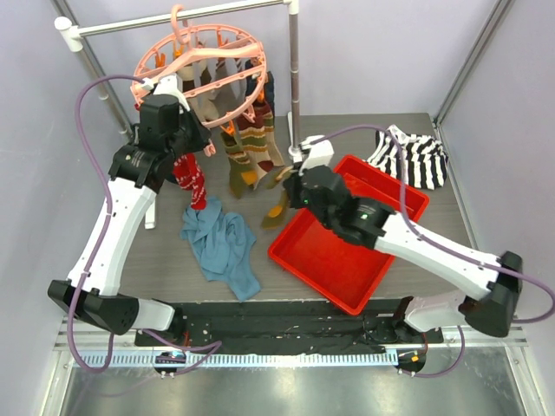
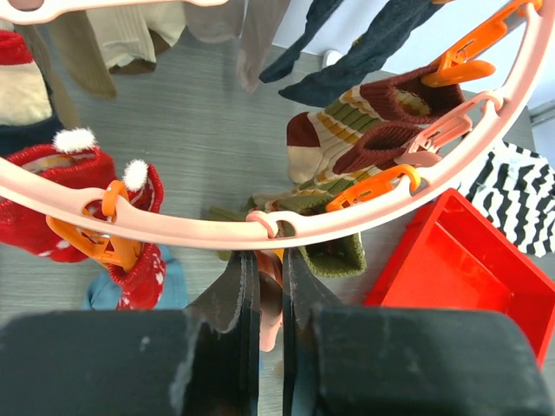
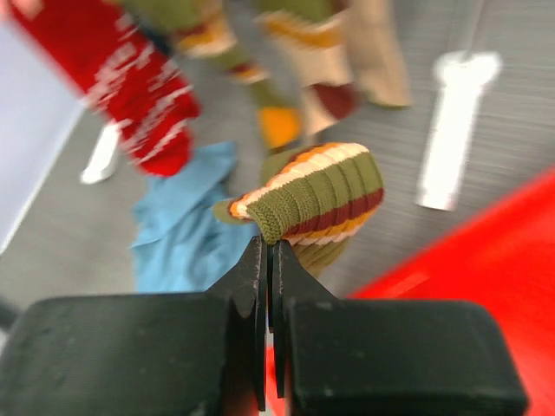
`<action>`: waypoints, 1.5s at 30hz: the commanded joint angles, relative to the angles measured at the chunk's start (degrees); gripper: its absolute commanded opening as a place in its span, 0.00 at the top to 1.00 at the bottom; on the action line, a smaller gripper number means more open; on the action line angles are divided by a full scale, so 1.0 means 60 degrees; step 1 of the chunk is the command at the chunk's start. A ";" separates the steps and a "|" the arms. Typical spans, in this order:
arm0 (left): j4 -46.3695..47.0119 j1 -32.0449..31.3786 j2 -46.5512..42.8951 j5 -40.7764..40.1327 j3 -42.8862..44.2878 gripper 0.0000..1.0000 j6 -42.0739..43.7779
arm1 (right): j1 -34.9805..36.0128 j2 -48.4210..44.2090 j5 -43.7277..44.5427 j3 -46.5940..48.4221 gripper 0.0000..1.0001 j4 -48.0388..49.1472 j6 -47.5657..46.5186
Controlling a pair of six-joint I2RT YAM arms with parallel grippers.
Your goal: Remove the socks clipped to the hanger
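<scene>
Pinches, with the left gripper (image 2: 269, 264), jaws almost together, a pink clip (image 2: 270, 305) hanging just under the near arc of the hanger (image 2: 173, 227). Holds, with the right gripper (image 3: 269, 251), jaws fully closed, the cuff of an olive-orange striped sock (image 3: 316, 195), well above the table beside the far-left edge of the red tray (image 1: 347, 251) and seemingly free of any clip. Leaves the other socks (image 1: 247, 143) dangling from the ring at far left, under the grey rail (image 1: 173, 19).

Likely trouble from here:

- Cannot tell which sock, if any, sits in the pinched clip; hidden behind the fingers. Risks squeezing and freeing nothing.
- Any downward or nearward tug on that clip risks tilting the ring, swinging it on its hook, or lifting the hook off the rail and bringing everything down.
- Crowded on both sides: a red sock with white pompoms (image 2: 130, 260) just left of the fingers, an olive cuff just right. Could snag either one on pulling away.
- Thin bite on the striped cuff at the right. Could slip, or, if let go here, drop onto the table near the blue cloth (image 1: 221, 247) rather than into the tray.
</scene>
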 commanded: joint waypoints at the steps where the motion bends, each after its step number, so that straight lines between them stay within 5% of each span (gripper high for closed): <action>1: 0.0321 -0.0015 -0.0405 0.0504 -0.0151 1.00 0.0267 | -0.0146 -0.1228 0.2615 0.0869 0.99 -0.1825 0.0108; 7: 0.0351 -0.0014 -0.0376 0.0533 -0.0152 1.00 0.0223 | -0.0439 -0.1698 0.4108 0.1047 0.99 -0.3013 -0.0244; 14: 0.0336 -0.0015 -0.0404 0.0504 -0.0195 0.97 0.0223 | -0.1479 -0.2241 0.3233 -0.1206 0.98 -0.3058 0.0852; 15: 0.0379 0.0000 -0.0405 0.0475 -0.0253 0.96 0.0194 | -0.1567 -0.2212 0.3203 -0.1369 0.94 -0.3058 0.0956; 19: 0.0351 0.0000 -0.0375 0.0620 -0.0210 0.96 0.0121 | -0.1670 -0.1934 0.2867 -0.1153 0.51 -0.3014 0.1089; 21: 0.0336 -0.0014 -0.0375 0.0679 -0.0181 0.93 0.0091 | -0.1684 -0.1759 0.2458 -0.0582 0.44 -0.2737 0.0711; 25: 0.0350 0.0000 -0.0448 0.0723 -0.0210 0.92 0.0047 | -0.1670 -0.1641 0.0411 -0.0199 0.29 -0.0909 -0.0622; 28: 0.0365 -0.0015 -0.0478 0.0825 -0.0210 0.91 0.0018 | -0.1684 -0.1349 -0.1752 -0.0506 0.26 0.1521 -0.1587; 32: 0.0438 0.0000 -0.0536 0.0885 -0.0341 0.90 0.0032 | -0.1670 -0.0415 -0.2904 -0.0917 0.25 0.4683 -0.2293; 45: 0.0628 -0.0015 -0.0624 0.1001 -0.0590 0.82 0.0149 | -0.1670 0.3337 -0.4049 0.1132 0.22 0.6860 -0.3291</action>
